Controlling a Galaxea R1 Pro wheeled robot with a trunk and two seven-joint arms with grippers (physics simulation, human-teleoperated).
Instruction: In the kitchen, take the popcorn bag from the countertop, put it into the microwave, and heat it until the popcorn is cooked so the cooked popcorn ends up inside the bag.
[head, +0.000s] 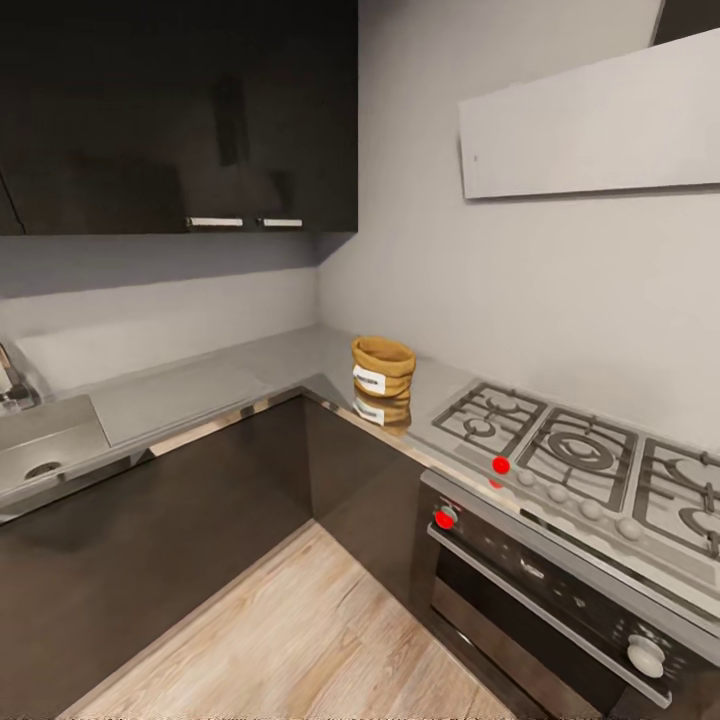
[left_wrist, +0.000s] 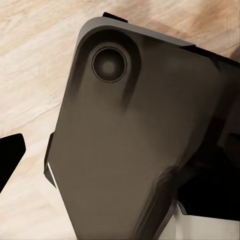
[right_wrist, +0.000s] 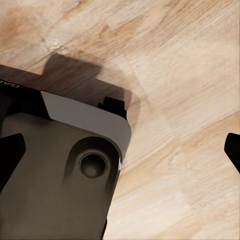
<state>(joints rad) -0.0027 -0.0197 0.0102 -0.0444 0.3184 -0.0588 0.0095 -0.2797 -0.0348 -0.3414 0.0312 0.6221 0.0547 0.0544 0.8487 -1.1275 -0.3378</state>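
Upright, the popcorn bag sits on the countertop; jaw state untellable.

In the left wrist view, the robot's base is a broad dark grey-brown shell with rounded corners and a round recessed socket near one corner. A pale grey rim runs along its edge, and black parts sit beside it. One black fingertip of the left pincer juts in at the edge.

In the right wrist view, the base shows the same dark shell, a light grey band, a round socket and a small black tab. Black fingertips of the right pincer show at both sides, set wide apart.
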